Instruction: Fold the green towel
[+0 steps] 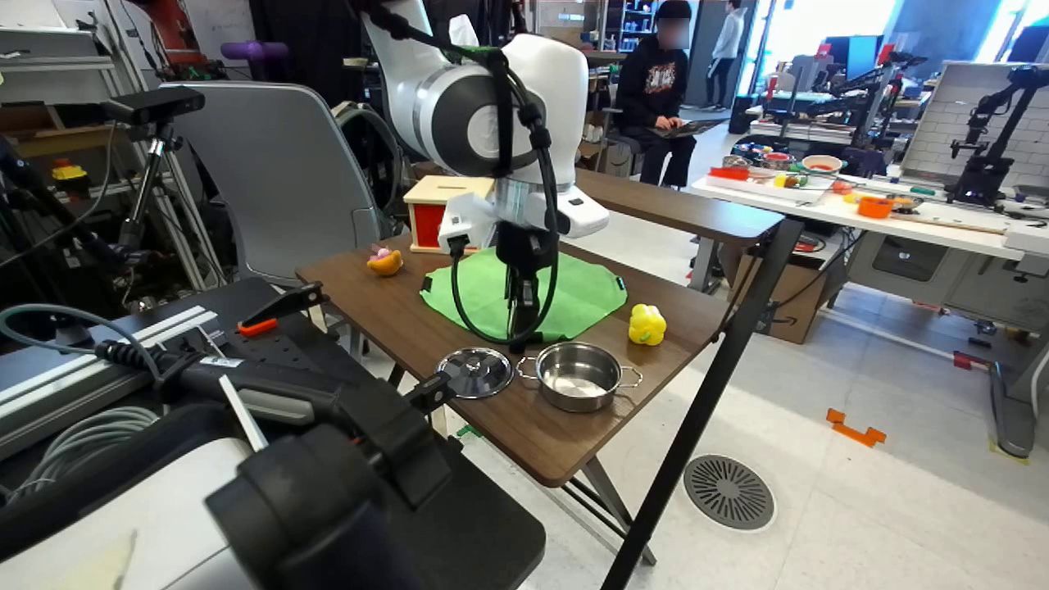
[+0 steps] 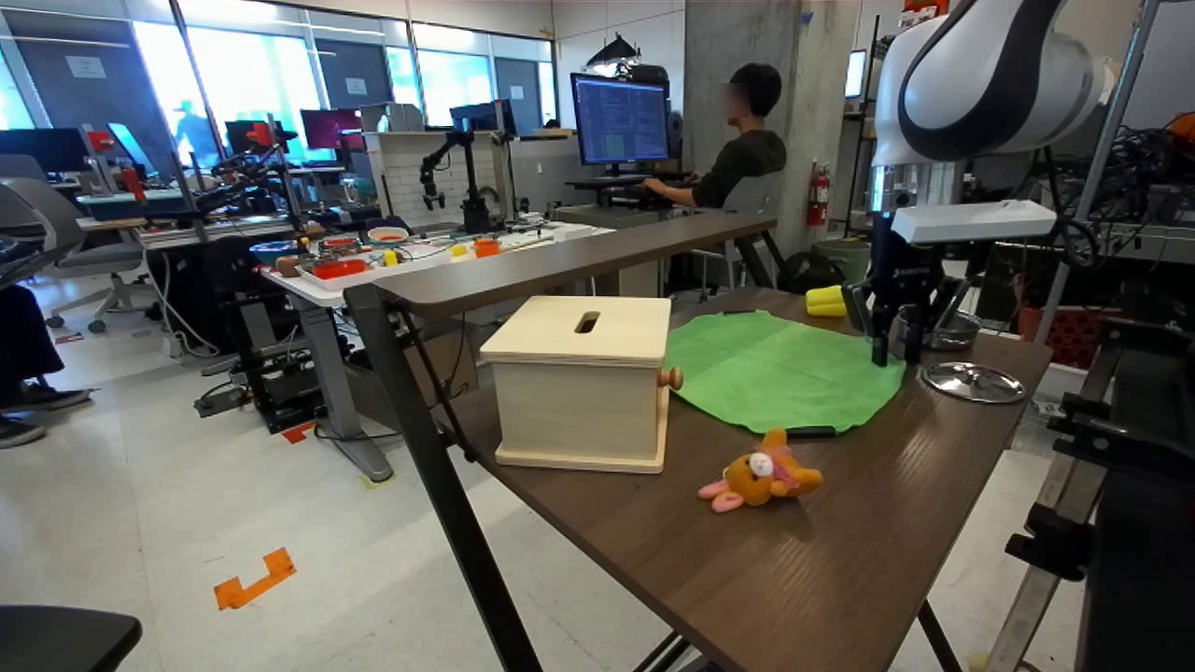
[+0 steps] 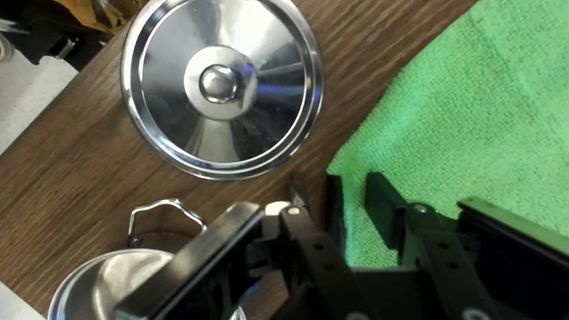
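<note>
Green towel is lying spread on the table. Gripper is pointing down at towel's edge, fingers standing apart, black strip showing between them; can't tell about contact. Lid and pot are sitting near that edge, yellow pepper further along. Wooden box and plush toy are sitting opposite.

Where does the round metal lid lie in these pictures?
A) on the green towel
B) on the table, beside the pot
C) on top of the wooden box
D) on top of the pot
B: the lid lies on the table beside the open pot, and the wrist view shows brown wood between it and the green towel.
</note>
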Action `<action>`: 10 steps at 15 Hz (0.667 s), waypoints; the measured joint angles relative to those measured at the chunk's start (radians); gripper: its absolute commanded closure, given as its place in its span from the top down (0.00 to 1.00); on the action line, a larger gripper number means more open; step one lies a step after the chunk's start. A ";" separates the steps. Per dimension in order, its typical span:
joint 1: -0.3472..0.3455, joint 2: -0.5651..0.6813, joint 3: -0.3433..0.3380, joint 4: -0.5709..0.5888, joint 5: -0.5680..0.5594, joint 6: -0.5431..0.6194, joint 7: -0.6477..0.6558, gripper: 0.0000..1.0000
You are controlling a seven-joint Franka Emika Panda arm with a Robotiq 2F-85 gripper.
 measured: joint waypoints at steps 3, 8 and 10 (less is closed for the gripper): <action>-0.002 0.000 0.000 0.004 0.012 0.000 0.000 0.00; -0.011 -0.012 -0.004 -0.002 0.039 0.001 -0.001 0.01; -0.013 -0.032 -0.010 -0.009 0.039 0.002 -0.001 0.01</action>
